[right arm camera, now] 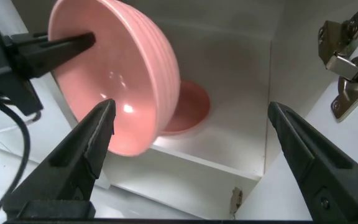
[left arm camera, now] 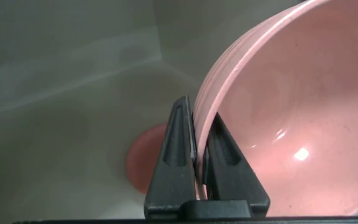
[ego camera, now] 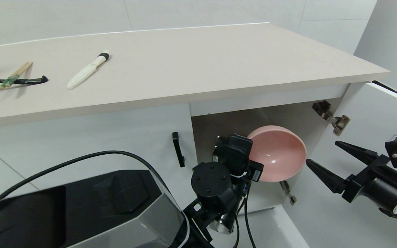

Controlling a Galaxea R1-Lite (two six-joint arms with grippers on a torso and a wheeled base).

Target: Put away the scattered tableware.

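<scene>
The left gripper (left arm camera: 197,127) pinches the bowl (left arm camera: 278,124) by its rim in front of the cabinet's opening. It is best to bring the bowl to the right gripper, let that close on its rim, and then release with the left. The right gripper (ego camera: 322,152) hangs open.

Ribbed pink ceramic bowl (right arm camera: 126,93), tilted, rim pinched by black left gripper (right arm camera: 91,40); flat pink dish (right arm camera: 194,109) behind it, frame centre, on white cabinet floor (right arm camera: 229,149); right gripper (right arm camera: 190,106) spread wide.
</scene>
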